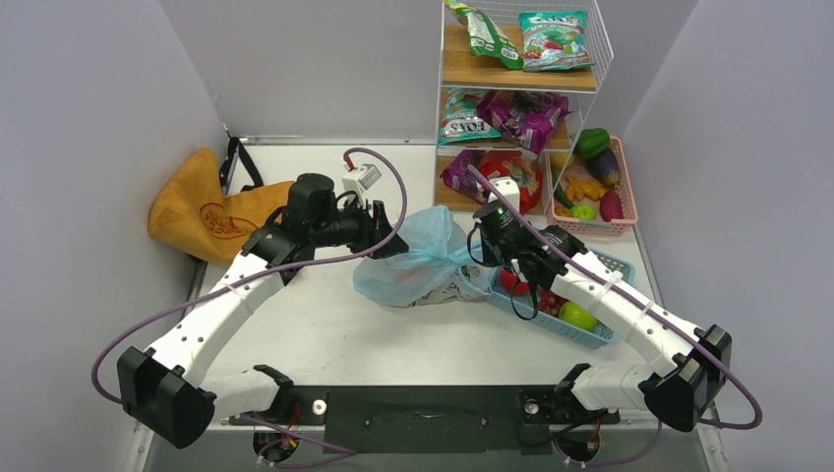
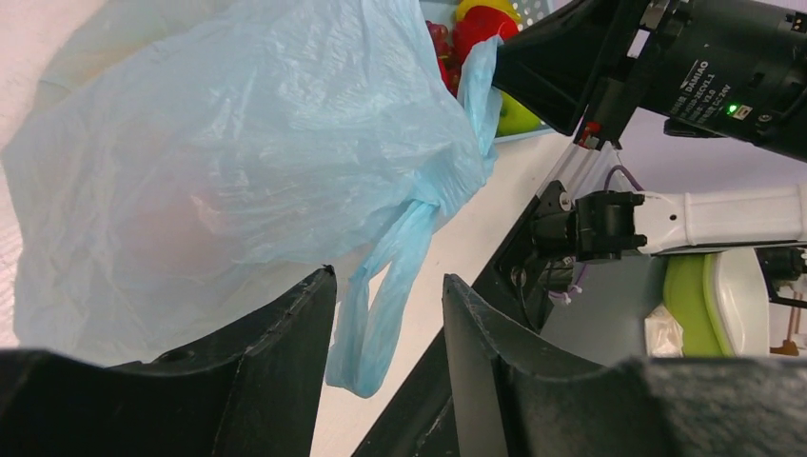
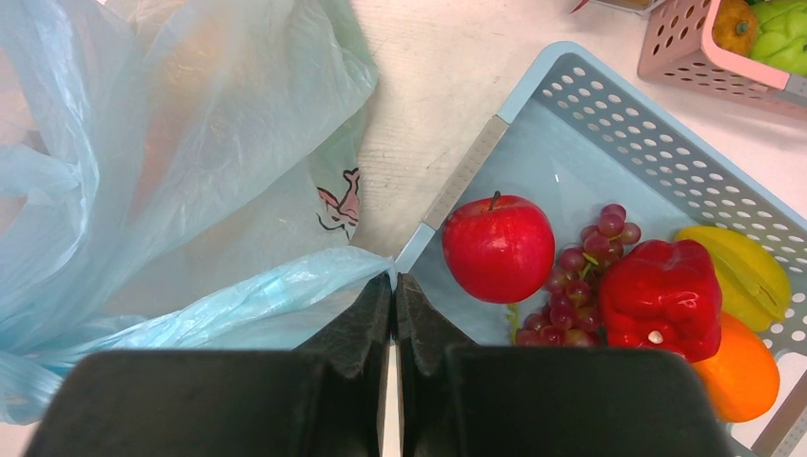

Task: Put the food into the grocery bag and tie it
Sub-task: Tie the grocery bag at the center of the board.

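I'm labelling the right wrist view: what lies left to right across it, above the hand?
grocery bag → red apple → purple grapes → red pepper → orange

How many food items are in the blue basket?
6 visible: apple nearest the bag, grapes beside it, then red pepper, yellow fruit and orange beyond it, green fruit at the near edge. The right arm may hide more.
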Available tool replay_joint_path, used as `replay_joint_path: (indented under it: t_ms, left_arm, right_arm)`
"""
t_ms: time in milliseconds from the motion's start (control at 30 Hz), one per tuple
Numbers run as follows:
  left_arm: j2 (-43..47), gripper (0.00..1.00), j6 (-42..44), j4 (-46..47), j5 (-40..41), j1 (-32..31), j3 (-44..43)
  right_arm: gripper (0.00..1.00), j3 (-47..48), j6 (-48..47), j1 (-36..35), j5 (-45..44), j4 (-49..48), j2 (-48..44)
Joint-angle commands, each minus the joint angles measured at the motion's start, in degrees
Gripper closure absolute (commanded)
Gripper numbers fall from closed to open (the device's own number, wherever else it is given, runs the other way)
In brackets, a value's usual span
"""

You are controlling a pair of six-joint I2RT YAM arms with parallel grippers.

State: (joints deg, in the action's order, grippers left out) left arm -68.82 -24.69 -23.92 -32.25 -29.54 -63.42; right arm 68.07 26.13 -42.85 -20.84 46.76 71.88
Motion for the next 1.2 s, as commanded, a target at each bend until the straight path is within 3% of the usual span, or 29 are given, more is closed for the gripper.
replay_joint_path:
  t_ms: [0,700,1000,1167]
  left_arm:
    - [-0.53,0.57,3.16,-0.39,3.19,-0.25,-4.34]
    - [-3.98,0.67,4.46,-4.98,0.96,-2.80,-4.15]
    - [-6.08,0.81,4.04,-3.02,1.11,-4.01,-4.57]
    - [-7.53,0.81,3.95,-3.41,0.09,-4.58,-5.64]
  right_arm:
    - [1.00,1.57,-0.53,-0.30,0.69,-1.62,-1.09]
    - [1.00,0.89,-0.66,-0.38,1.71,-2.00,-0.70]
    - [1.00,0.83,-0.80,-0.36,1.80,-1.95,-1.08]
    - [1.00,0.82,-0.75,-0.32,1.78,-1.94,-1.11]
